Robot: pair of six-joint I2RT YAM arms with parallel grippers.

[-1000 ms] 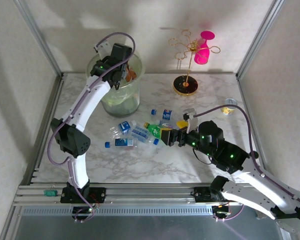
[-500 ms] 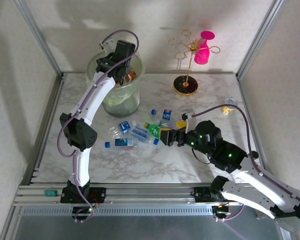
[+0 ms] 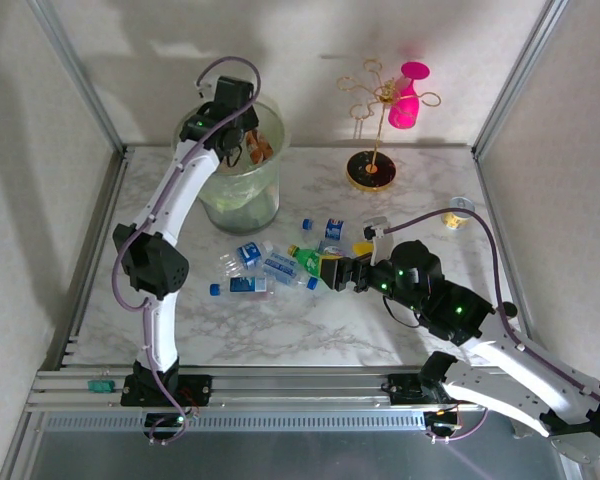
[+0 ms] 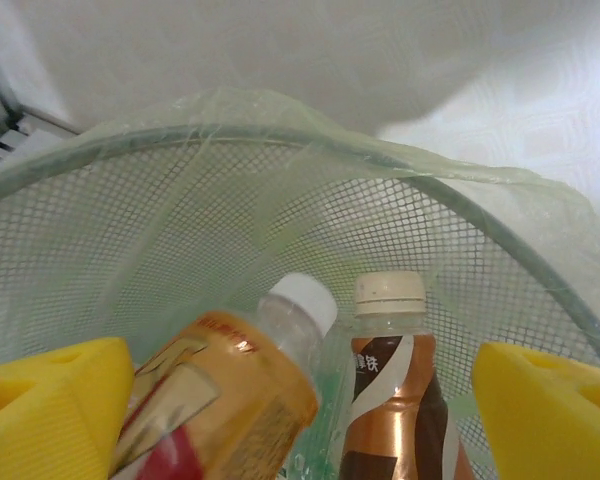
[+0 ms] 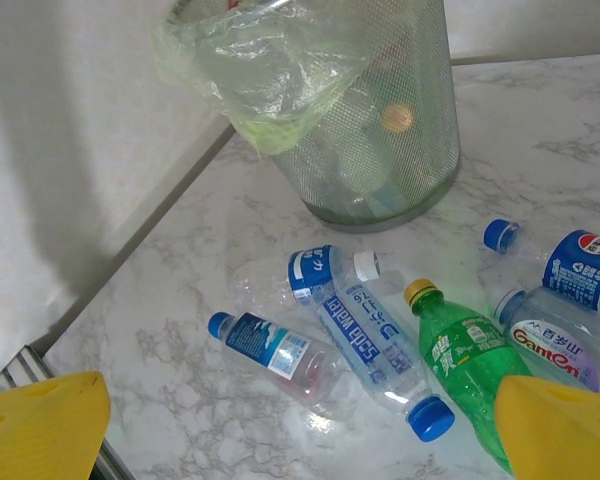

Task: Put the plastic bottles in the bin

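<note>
A mesh bin (image 5: 380,150) with a pale-green liner (image 5: 270,70) stands far back on the marble table (image 5: 160,300). Nearer lie a green bottle (image 5: 465,365) and blue-labelled clear bottles (image 5: 365,335). The right gripper (image 5: 300,428) has its yellow fingers (image 5: 40,420) spread wide, holding nothing.

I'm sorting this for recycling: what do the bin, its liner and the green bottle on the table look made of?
The bin: fine mesh, likely metal wire, dull grey; contents show through its grid of holes. The liner: thin translucent pale-green plastic film, crinkled and draped over the rim. The green bottle: glossy see-through green plastic, highlights on its body.
</note>
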